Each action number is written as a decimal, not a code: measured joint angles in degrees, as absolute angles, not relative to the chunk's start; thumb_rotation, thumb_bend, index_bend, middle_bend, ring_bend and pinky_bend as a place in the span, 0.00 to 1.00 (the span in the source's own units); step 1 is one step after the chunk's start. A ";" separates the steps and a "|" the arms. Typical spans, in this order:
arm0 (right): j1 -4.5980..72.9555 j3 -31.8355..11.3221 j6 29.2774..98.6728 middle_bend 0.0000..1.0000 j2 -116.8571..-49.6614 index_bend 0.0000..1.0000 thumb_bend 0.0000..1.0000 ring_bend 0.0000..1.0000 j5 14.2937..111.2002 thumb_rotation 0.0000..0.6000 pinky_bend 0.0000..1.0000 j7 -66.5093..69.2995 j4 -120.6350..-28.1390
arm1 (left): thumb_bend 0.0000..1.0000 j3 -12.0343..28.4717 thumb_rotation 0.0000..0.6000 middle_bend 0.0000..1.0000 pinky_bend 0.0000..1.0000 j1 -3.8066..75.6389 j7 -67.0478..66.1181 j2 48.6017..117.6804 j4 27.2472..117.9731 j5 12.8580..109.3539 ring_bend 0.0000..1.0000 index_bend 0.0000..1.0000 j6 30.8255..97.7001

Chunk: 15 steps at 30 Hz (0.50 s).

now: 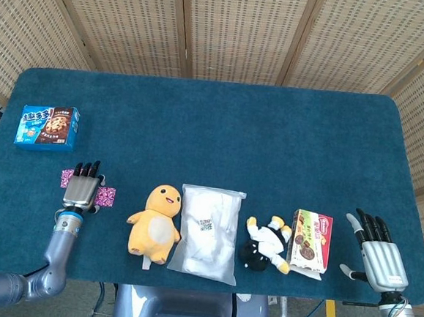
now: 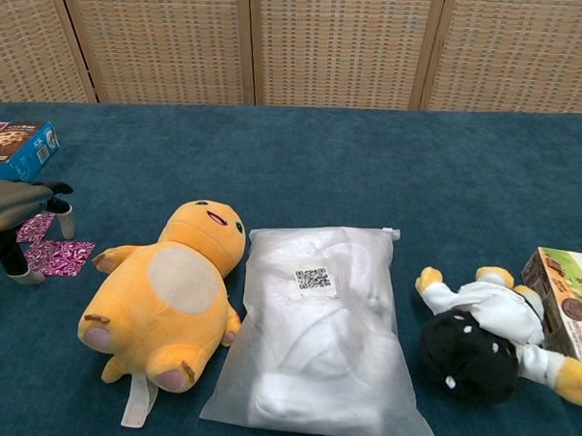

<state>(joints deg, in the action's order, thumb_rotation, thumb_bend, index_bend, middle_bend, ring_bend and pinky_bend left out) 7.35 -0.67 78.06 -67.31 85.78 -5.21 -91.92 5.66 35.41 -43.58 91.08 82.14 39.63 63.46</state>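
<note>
The table (image 1: 222,122) wears a deep teal cloth. Under the grey-and-black left hand (image 1: 82,186) lies a packet (image 1: 105,196) in a magenta and white speckle. The plush toy (image 1: 156,221) is orange-yellow with a cream belly; the bag (image 1: 208,231) is milky white; the small doll (image 1: 266,245) is black, white and yellow. The biscuit box (image 1: 47,126) is blue and brown, the other box (image 1: 311,240) red and green, perhaps with brown biscuits printed

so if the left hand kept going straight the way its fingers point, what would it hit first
The left hand points away from the robot, up the table. Its fingertips already lie over the pink packet. Beyond that the way looks free; the blue box sits further on but off to its left, so it would probably miss it.
</note>
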 measured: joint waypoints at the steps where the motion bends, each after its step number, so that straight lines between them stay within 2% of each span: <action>1: 7.34 -0.68 78.08 0.00 -67.30 0.00 0.08 0.00 85.78 1.00 0.00 -5.20 -91.93 | 0.26 5.64 1.00 0.00 0.00 35.44 -43.67 91.09 82.13 39.59 0.00 0.33 63.45; 15: 7.32 -0.73 78.15 0.00 -67.26 0.00 0.08 0.00 85.77 1.00 0.00 -5.14 -92.02 | 0.27 5.45 1.00 0.00 0.00 35.35 -43.36 91.00 82.31 40.18 0.00 0.42 63.53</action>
